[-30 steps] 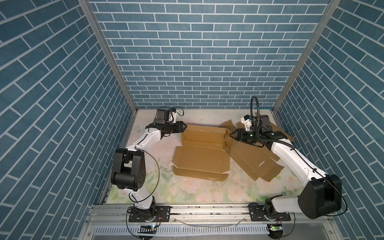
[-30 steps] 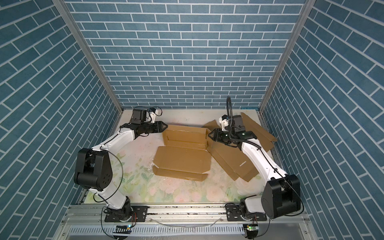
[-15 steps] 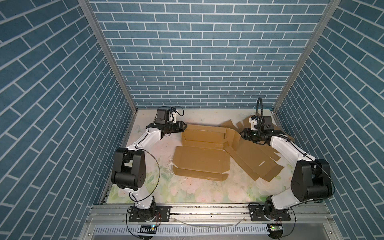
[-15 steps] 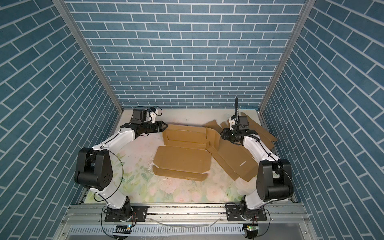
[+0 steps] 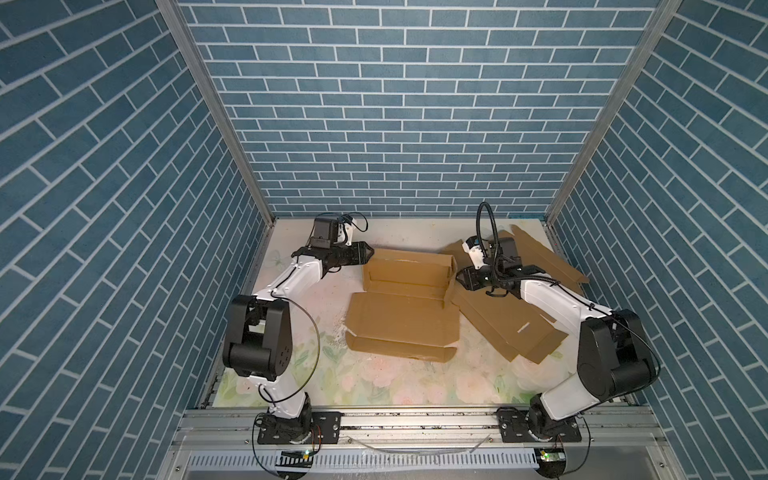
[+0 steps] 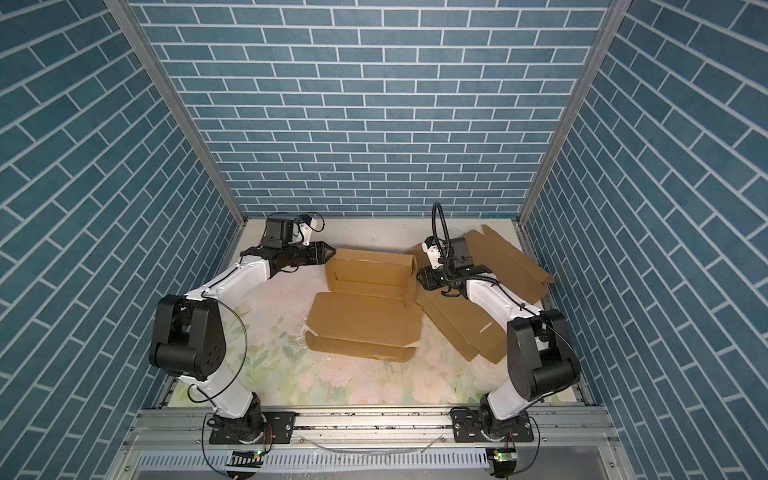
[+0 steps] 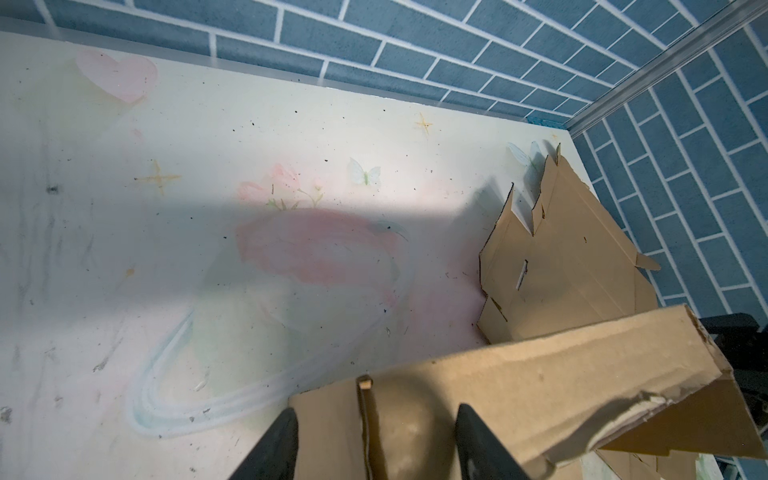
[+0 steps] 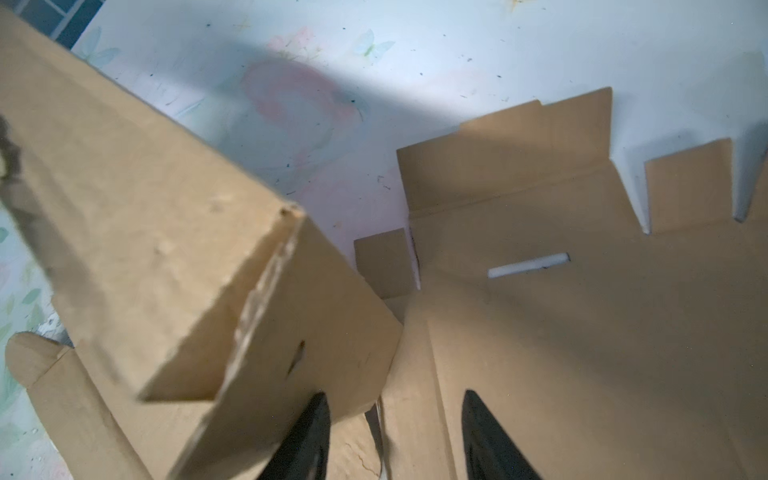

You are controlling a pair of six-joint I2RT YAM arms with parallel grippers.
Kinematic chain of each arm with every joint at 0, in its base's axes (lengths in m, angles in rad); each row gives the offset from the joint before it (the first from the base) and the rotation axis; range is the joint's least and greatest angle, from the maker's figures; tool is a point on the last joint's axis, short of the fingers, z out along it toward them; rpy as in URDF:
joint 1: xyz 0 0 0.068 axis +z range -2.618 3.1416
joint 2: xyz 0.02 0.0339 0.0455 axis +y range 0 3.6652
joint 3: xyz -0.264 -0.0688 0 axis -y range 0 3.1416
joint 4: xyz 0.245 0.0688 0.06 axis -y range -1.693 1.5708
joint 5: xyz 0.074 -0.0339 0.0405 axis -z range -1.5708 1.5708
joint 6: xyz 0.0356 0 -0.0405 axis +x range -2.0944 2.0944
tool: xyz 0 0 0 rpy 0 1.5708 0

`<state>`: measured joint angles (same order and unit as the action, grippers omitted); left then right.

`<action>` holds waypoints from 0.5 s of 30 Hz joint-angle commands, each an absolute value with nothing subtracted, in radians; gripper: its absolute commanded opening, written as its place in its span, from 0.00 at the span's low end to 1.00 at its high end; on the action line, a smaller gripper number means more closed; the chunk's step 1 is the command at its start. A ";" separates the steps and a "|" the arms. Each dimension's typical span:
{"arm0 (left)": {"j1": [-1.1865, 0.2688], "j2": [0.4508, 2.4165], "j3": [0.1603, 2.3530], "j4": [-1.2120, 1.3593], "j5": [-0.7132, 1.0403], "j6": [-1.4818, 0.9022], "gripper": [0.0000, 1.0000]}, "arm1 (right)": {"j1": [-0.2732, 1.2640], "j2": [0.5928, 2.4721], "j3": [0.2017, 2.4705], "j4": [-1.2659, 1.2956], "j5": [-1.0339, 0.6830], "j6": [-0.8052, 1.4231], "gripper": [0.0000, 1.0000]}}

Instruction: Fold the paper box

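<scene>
The paper box (image 5: 405,307) (image 6: 365,316) is brown cardboard lying part-folded mid-table, with its back wall raised and its front panel flat. My left gripper (image 5: 369,253) (image 6: 332,252) is at the box's left end. In the left wrist view it (image 7: 376,411) is open, its fingers astride a thin upright flap edge of the box (image 7: 540,374) without touching it. My right gripper (image 5: 459,279) (image 6: 419,279) is at the box's right end. In the right wrist view it (image 8: 395,395) is open, one finger against the box's raised side flap (image 8: 291,332).
Flat cardboard sheets (image 5: 511,328) (image 8: 582,332) lie under and beside the right arm. Another sheet (image 5: 540,257) rests toward the back right corner. The floral table mat (image 5: 374,374) is hemmed in by blue brick walls on three sides.
The right arm drew back toward the rear right, then returned to the box's right end, where the side flap now stands more upright. The left arm has not moved.
</scene>
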<state>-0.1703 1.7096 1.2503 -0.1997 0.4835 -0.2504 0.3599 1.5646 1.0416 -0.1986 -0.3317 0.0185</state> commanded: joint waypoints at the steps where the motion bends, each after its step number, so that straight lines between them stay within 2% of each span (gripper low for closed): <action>1: -0.164 1.743 1.225 -0.261 0.453 -0.239 0.61 | 0.388 1.563 1.007 -0.145 -0.377 -0.053 0.51; 15: -0.164 1.737 1.226 -0.271 0.444 -0.235 0.60 | 0.457 1.580 0.884 0.063 -0.307 0.052 0.44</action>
